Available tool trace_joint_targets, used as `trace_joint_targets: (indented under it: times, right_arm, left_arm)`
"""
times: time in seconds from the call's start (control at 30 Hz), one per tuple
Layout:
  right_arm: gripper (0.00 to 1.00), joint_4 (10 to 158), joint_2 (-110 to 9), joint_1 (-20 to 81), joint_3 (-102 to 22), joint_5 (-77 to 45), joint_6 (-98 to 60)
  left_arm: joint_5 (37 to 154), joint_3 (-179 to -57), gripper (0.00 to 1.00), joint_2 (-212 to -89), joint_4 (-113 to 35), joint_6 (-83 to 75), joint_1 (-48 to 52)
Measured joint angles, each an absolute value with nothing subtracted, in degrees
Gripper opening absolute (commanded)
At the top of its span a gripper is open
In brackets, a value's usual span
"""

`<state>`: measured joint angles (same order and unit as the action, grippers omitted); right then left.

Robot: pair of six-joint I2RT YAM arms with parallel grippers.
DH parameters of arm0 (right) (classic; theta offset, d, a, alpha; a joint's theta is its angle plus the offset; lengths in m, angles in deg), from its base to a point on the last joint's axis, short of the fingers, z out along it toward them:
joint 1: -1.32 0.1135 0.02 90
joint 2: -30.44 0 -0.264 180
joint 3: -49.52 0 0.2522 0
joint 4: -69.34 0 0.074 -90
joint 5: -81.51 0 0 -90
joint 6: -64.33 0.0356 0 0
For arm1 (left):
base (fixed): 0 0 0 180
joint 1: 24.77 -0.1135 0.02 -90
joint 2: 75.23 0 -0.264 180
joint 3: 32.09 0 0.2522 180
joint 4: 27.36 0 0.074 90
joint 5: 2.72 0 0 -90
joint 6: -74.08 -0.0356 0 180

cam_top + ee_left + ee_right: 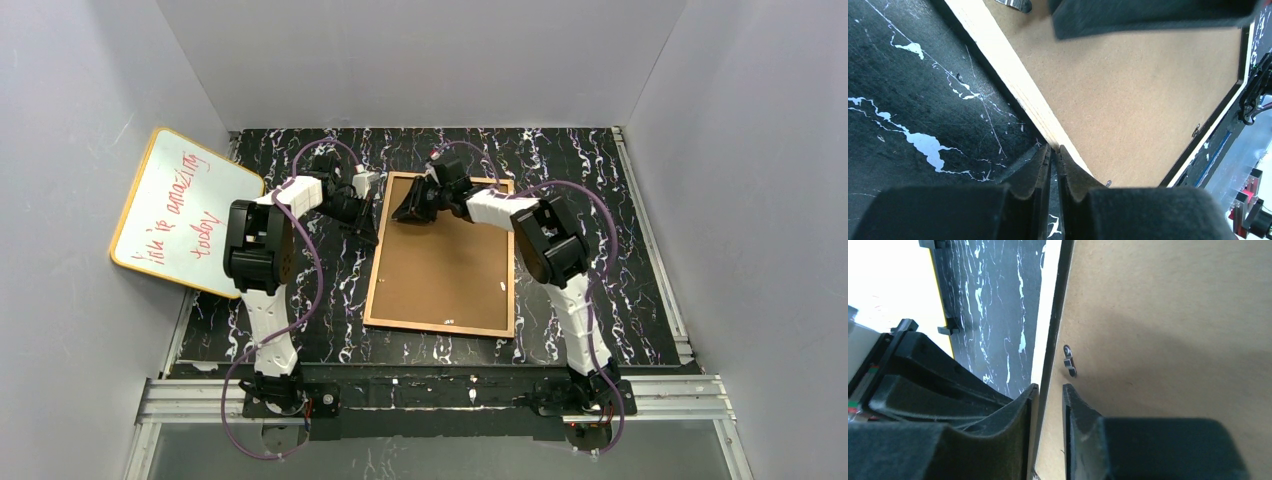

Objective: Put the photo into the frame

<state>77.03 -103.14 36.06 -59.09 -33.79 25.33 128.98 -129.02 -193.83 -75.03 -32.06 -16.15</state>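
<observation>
The frame [372, 285] lies back-up on the black marbled table, its tan rim around a brown backing board [445, 265]. The photo is not in view. My right gripper [412, 210] is at the frame's left edge near its far left corner. In the right wrist view it [1049, 387] is partly open at the frame's rim [1058, 300], one finger outside and one on the backing board [1173, 315]. My left gripper [370, 232] is at the frame's left edge. In the left wrist view it [1054, 148] is shut, tips touching the pale rim [998, 60].
A yellow-edged whiteboard [185, 212] with red writing leans against the left wall. A small metal turn clip [1069, 361] sits on the backing just ahead of my right fingers. Grey walls enclose the table on three sides.
</observation>
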Motion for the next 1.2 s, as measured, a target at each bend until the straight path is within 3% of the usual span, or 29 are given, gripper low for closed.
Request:
trace_joint_targets:
  times: [0.43, 1.2]
  right_arm:
    - [0.38, 78.2, -101.3, 32.4, -58.6, -32.7, 23.8]
    - [0.28, 78.3, -105.3, 35.4, -62.4, -32.2, 24.0]
  left_arm:
    - [128.2, -128.1, 0.05, -192.9, -74.6, -32.9, -16.0]
    - [128.3, -127.9, 0.04, -192.9, -74.4, -32.9, -16.0]
